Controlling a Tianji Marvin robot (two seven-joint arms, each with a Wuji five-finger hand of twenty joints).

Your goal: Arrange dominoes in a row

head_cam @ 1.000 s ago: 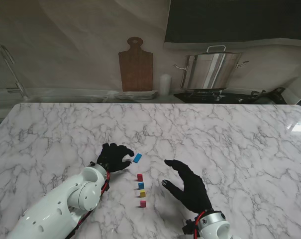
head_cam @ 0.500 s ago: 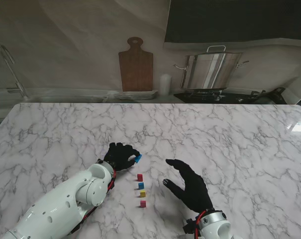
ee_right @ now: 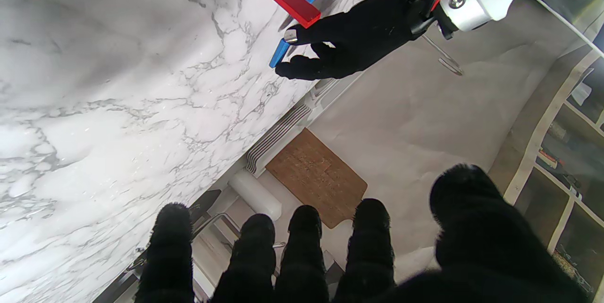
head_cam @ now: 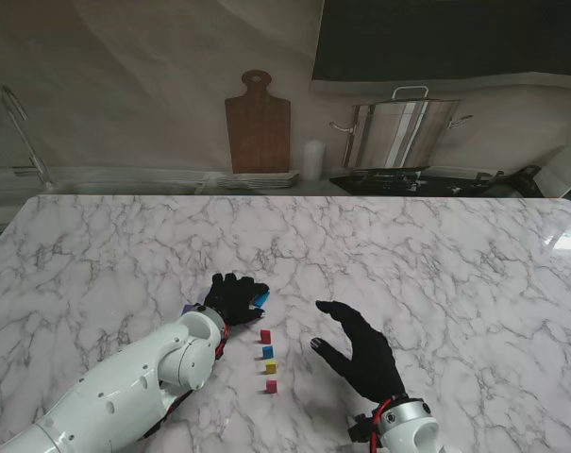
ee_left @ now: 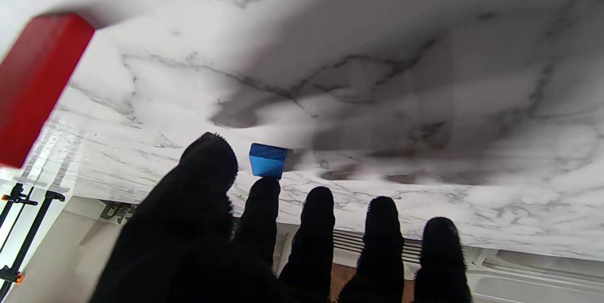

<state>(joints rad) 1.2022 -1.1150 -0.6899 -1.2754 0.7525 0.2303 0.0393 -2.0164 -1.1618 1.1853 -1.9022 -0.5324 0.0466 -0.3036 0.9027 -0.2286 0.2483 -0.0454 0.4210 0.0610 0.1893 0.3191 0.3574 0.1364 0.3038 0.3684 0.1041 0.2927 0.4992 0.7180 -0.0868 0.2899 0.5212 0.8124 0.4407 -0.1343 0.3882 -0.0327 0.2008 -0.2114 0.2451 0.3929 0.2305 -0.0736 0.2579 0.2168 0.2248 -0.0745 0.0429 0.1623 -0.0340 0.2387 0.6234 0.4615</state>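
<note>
From the stand, the black-gloved left hand (head_cam: 236, 298) lies on the white marble table (head_cam: 436, 255) with its fingertips against a small light-blue domino block (head_cam: 261, 299), which tilts at the far end of a short line of standing blocks: a red domino (head_cam: 265, 336), a darker blue domino (head_cam: 267, 352), a yellow domino (head_cam: 270, 366) and a magenta domino (head_cam: 271, 386), each apart from the next. A purple domino (head_cam: 188, 308) peeks out just left of the left wrist. The black-gloved right hand (head_cam: 358, 347) hovers to the right of the line, fingers spread, holding nothing. Along the left wrist, the light-blue block (ee_left: 268, 160) touches one fingertip (ee_left: 264, 189) beside the thumb (whether it is truly pinched I cannot tell), with the red domino (ee_left: 37, 81) off to the side, blurred. Along the right wrist, the right hand's own fingers (ee_right: 302, 227) stand apart and empty; beyond them the left hand (ee_right: 349, 34) has the light-blue block (ee_right: 279, 53) between thumb and finger, one end on the marble.
</note>
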